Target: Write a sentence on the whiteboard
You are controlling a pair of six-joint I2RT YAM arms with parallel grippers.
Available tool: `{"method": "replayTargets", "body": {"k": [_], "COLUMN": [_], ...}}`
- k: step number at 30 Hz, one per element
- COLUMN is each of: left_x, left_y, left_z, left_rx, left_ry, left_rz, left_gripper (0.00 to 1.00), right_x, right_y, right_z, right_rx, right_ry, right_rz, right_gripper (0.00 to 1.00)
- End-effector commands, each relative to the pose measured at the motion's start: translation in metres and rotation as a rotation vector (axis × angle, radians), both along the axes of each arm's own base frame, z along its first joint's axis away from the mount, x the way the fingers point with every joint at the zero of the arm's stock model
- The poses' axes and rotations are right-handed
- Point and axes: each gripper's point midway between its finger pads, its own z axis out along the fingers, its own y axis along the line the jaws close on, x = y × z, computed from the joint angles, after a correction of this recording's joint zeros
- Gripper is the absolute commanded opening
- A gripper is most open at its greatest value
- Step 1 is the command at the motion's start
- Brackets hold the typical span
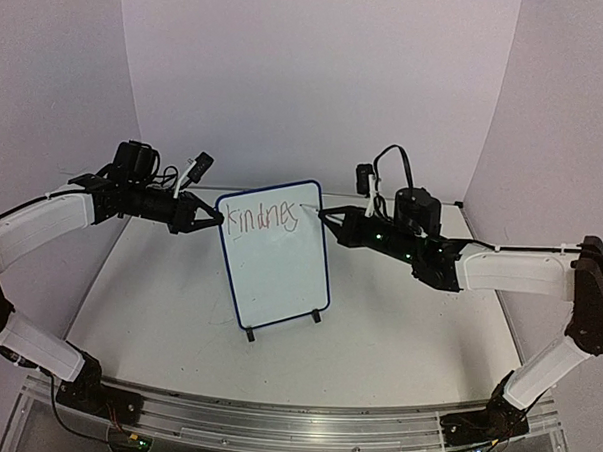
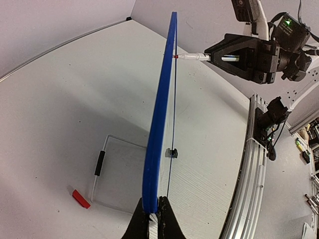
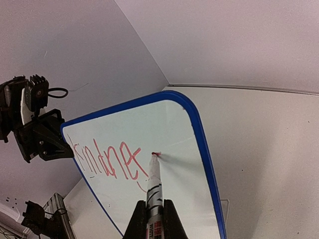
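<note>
The whiteboard (image 1: 274, 275) stands upright on its two black feet at the table's middle. Its blue frame (image 2: 160, 114) shows edge-on in the left wrist view. My left gripper (image 1: 220, 219) (image 2: 154, 206) is shut on the board's upper left edge. Of the sentence (image 1: 264, 218) (image 3: 112, 162) I read thin red letters "kindne" and the start of one more along the top of the board (image 3: 179, 124). My right gripper (image 1: 329, 218) (image 3: 155, 206) is shut on a white marker (image 3: 154, 181) (image 2: 192, 57). The marker's red tip touches the board just right of the last letter.
A red marker cap (image 2: 81, 198) lies on the table behind the board, beside a wire stand with a black sleeve (image 2: 99, 163). An aluminium rail (image 1: 293, 421) runs along the near edge. Pale walls close in the back and sides.
</note>
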Motion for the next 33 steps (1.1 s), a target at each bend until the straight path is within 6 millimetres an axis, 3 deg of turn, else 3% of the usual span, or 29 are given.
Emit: {"method": "replayTargets", "body": {"k": [1,7,21,33], "left_x": [-0.003,-0.003,-0.003,-0.003], "left_y": [0.001,0.001,0.000,-0.001], "left_z": [-0.026,-0.027,-0.027,-0.027], "left_rx": [0.086,0.087,0.088,0.086], "left_ry": [0.043,0.047,0.049,0.050], "left_rz": [-0.003,-0.003,-0.003,-0.008], "left_gripper": [0.00,0.00,0.00,0.00], "right_x": [0.002,-0.003,0.000,-0.007], "right_y": [0.002,-0.001,-0.019,-0.023], "right_z": [0.003,-0.012,-0.008,-0.026], "right_rx": [-0.007,-0.028,-0.041,-0.074], "right_ry": [-0.007,0.026,0.010,0.050], "right_rz": [0.012,0.019,-0.068,-0.060], "right_gripper": [0.00,0.00,0.00,0.00]}}
